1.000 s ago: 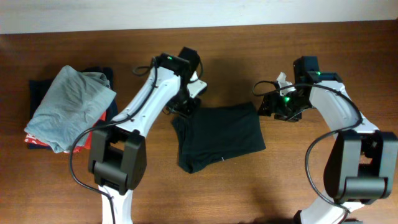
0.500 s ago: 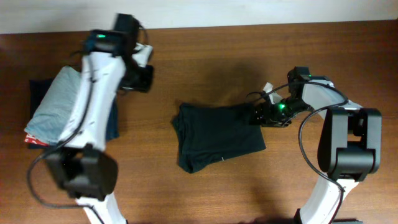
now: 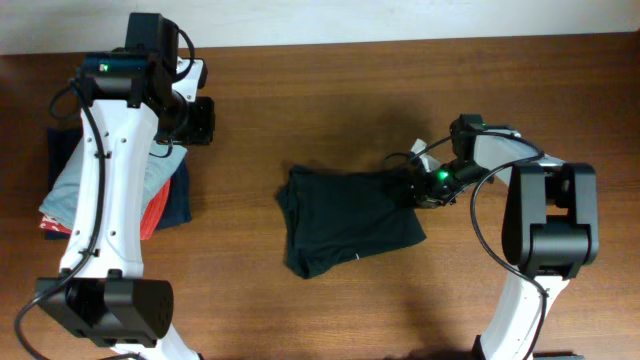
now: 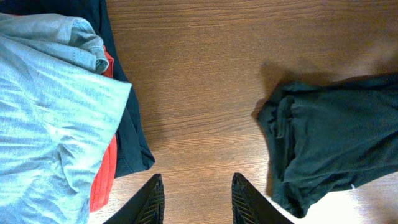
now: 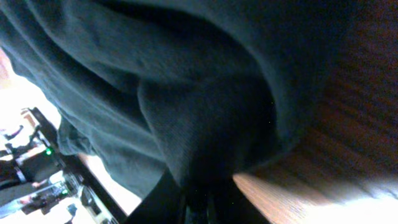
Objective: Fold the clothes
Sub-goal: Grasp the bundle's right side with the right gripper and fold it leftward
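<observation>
At the right edge of the black T-shirt [image 3: 350, 222], we find the right gripper [image 3: 414, 188] closed, with a bunched fold of the shirt's fabric pinched in its jaws. In the right wrist view, the dark cloth fills most of the frame and gathers down toward the jaws, with a strip of wooden tabletop [image 3: 300, 90] visible beside it. The T-shirt lies on the tabletop near its centre, loosely gathered into a rough rectangle with creased, uneven edges.

The left gripper [image 4: 198, 200] hangs above bare wood at the far left of the tabletop, well apart from the T-shirt. Its jaws stand apart and nothing sits between them.

Just to the left of that gripper we see a pile of other garments. A light grey-blue garment [image 3: 68, 188] lies crumpled on top. An orange-red garment [image 4: 102, 177] shows at the pile's edge beneath it. A navy garment [image 4: 132, 140] lies at the bottom and protrudes furthest toward the centre of the tabletop.
</observation>
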`<action>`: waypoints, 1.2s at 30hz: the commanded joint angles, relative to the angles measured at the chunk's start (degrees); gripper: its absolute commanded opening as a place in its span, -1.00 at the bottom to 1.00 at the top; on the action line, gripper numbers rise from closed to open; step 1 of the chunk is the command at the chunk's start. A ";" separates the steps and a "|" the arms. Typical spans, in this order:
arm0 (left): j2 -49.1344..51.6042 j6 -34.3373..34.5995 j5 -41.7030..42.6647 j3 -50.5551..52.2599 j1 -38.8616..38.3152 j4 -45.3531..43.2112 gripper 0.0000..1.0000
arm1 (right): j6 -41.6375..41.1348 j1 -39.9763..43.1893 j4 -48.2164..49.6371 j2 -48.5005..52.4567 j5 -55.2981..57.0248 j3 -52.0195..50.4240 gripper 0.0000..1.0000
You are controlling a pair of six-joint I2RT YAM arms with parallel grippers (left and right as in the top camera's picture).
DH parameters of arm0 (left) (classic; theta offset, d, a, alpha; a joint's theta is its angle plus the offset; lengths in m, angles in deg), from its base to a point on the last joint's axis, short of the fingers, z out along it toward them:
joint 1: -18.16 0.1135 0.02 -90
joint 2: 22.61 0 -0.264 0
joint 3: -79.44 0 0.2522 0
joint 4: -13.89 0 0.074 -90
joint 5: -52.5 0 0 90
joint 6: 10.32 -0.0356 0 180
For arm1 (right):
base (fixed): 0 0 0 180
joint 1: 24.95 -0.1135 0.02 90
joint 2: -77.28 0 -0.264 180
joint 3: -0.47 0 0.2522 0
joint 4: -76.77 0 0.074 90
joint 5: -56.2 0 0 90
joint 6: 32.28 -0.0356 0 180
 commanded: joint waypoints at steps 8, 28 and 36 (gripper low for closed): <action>-0.76 0.33 -1.31 -0.70 0.15 0.20 -0.29 | -9.27 1.29 -4.57 -14.40 21.31 5.31 -0.92; -0.76 0.35 -1.27 -0.70 0.15 1.31 -0.30 | -21.55 -23.28 -6.86 -13.03 37.70 8.63 -0.92; -0.76 0.33 -1.29 -0.70 0.15 1.29 -0.30 | -22.51 -29.05 -5.31 -10.91 37.64 8.63 -0.92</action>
